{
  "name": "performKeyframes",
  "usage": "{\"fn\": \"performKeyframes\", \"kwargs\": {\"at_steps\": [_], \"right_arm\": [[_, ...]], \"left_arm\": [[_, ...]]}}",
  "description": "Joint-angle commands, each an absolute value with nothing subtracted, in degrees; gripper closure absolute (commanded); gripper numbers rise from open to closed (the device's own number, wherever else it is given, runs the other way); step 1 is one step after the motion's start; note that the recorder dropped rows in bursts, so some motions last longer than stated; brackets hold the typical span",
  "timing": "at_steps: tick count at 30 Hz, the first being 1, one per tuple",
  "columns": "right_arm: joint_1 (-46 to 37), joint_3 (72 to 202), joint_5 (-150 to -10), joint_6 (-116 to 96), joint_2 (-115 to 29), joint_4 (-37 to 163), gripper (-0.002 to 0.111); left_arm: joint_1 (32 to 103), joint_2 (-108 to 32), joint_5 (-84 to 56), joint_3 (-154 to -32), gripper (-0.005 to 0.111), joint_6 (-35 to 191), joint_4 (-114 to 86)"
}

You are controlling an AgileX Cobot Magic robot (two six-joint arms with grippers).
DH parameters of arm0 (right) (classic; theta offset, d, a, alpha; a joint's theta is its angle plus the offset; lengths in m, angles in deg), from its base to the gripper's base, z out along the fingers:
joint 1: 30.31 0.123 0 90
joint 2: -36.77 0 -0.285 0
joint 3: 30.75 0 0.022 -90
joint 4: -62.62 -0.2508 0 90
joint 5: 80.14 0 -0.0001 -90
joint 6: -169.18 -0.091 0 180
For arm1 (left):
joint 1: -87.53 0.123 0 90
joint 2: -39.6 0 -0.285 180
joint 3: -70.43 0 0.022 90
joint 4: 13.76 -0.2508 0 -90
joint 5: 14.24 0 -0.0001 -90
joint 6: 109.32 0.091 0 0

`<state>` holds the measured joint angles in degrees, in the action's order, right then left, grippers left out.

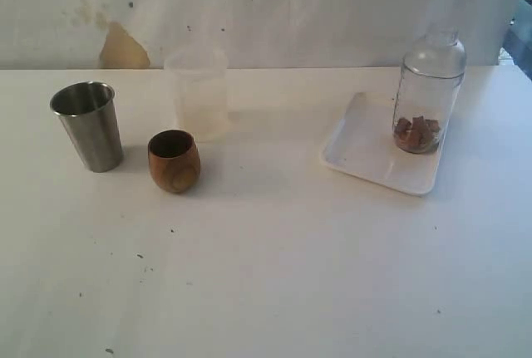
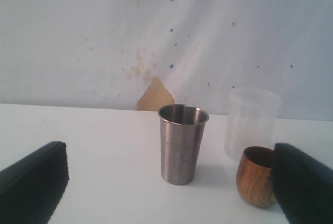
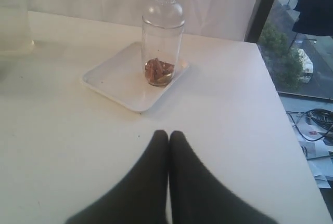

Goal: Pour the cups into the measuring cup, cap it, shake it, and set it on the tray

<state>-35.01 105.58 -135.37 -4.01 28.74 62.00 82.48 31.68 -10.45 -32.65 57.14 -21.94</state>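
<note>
The steel tumbler [image 1: 87, 125] stands upright at the table's left, with the brown wooden cup [image 1: 174, 160] just to its right. The clear measuring cup [image 1: 428, 92], topped by a domed cap and holding brown pieces at its bottom, stands on the white tray [image 1: 366, 154] at the right. Neither gripper shows in the exterior view. In the left wrist view my left gripper [image 2: 170, 154] is open and empty; the tumbler [image 2: 182, 143] stands beyond, framed by the fingers, the wooden cup [image 2: 255, 177] beside one finger. My right gripper [image 3: 169, 133] is shut on nothing, short of the tray [image 3: 117, 81] and measuring cup [image 3: 162, 42].
A frosted translucent cup [image 1: 198, 92] stands behind the wooden cup, near the back wall. The table's right edge [image 3: 291, 146] drops off beside the tray, with a window and cables beyond it. Small dark specks dot the white tabletop.
</note>
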Motion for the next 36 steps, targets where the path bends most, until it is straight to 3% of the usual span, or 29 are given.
{"fn": "performKeyframes", "kwargs": {"at_steps": [1,8,10,13,15,17,28,36], "right_arm": [[-34.8,104.7,-134.0,-3.5,29.0,61.8,0.108],[-34.8,98.2,-123.8,-3.5,29.0,61.8,0.108],[-34.8,95.6,-118.4,-3.5,29.0,61.8,0.108],[-34.8,93.4,-113.9,-3.4,29.0,63.3,0.108],[-34.8,92.2,-111.5,-4.2,29.0,63.7,0.108],[-34.8,90.2,-106.8,-6.5,29.0,62.6,0.108],[-34.8,73.6,-78.4,-10.8,29.0,62.2,0.108],[-34.8,72.0,-84.4,-10.8,29.0,62.6,0.108]], "left_arm": [[82.2,31.8,-11.2,-32.3,0.002,57.0,-21.9],[82.2,31.8,-12.5,-32.3,0.002,58.8,-21.8],[82.2,31.8,-12.4,-32.3,0.01,58.8,-21.8],[82.2,31.8,-10.8,-32.3,0.041,58.8,-21.8],[82.2,31.8,-9.5,-32.3,0.079,58.8,-21.8],[82.2,31.8,-9.5,-32.3,0.106,58.8,-21.8],[82.2,31.8,-10.1,-32.3,0.106,59.0,-22.0],[82.2,31.8,-10.1,-32.3,0.106,59.0,-22.0]]}}
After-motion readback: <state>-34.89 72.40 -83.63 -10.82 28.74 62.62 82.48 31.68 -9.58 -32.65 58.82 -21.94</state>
